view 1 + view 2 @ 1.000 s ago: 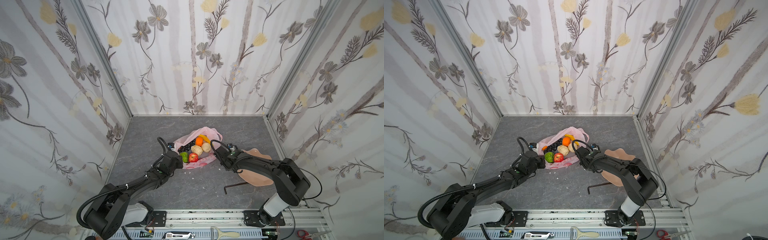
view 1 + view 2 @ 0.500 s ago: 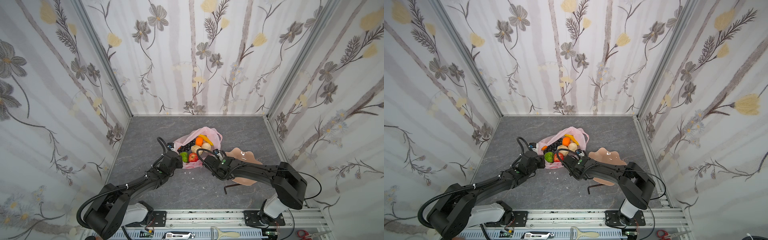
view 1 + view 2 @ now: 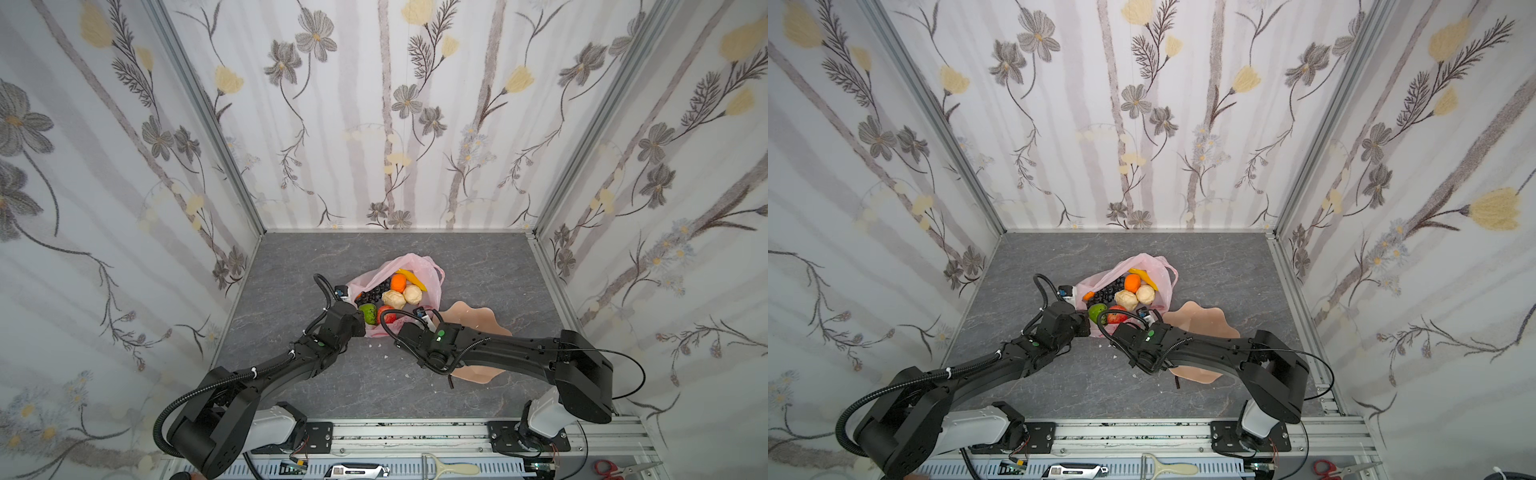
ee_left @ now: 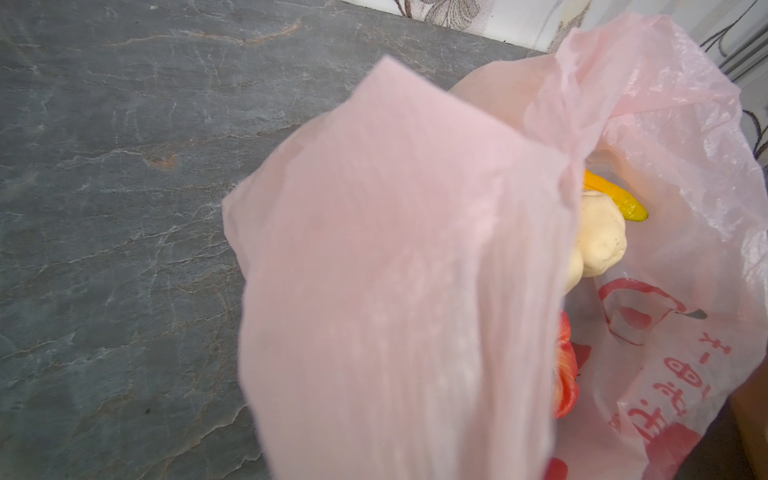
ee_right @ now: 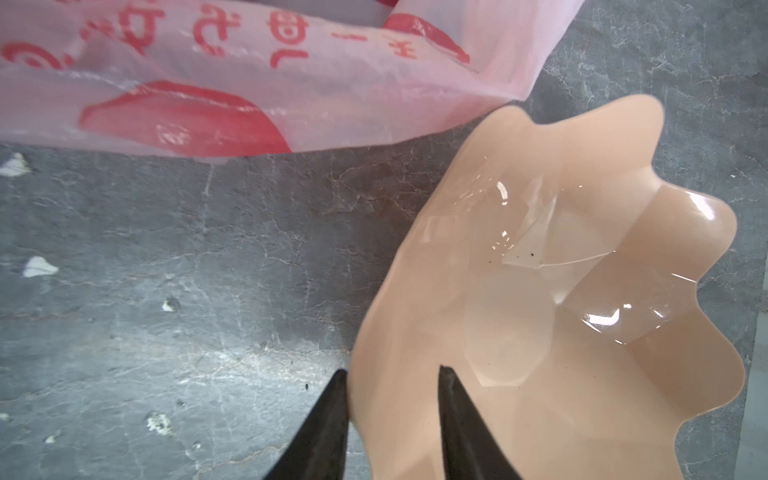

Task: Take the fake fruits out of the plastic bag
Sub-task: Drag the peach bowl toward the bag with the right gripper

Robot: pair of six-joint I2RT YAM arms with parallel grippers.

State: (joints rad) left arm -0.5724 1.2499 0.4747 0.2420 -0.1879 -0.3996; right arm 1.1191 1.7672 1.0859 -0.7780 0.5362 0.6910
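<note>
The plastic bag lies open mid-bench, well back from the arms' bases, with the fake fruits heaped in its mouth. I can see an orange, a yellow banana, two beige pears, a dark grape bunch, a bumpy green fruit and a red apple nearest the arms.

The thin pink film carries red printed characters that I cannot read, and beside them a red apple-shaped outline.

The left claw sits at the bag's near edge, closed on the film. Its fingers are hidden, and a lifted sheet of bag fills most of the left wrist view, leaving only slivers of pear, banana and apple visible.

The right claw stands partly open and grips nothing. One fingertip is just outside the rim of the peach-pink wavy-edged dish and the other is over its inside. The dish rests just beside the bag, and in both top views the right arm crosses it.

White flecks dot the grey stone-look bench. A cream-handled peeler and red-handled scissors lie by the front rail.
</note>
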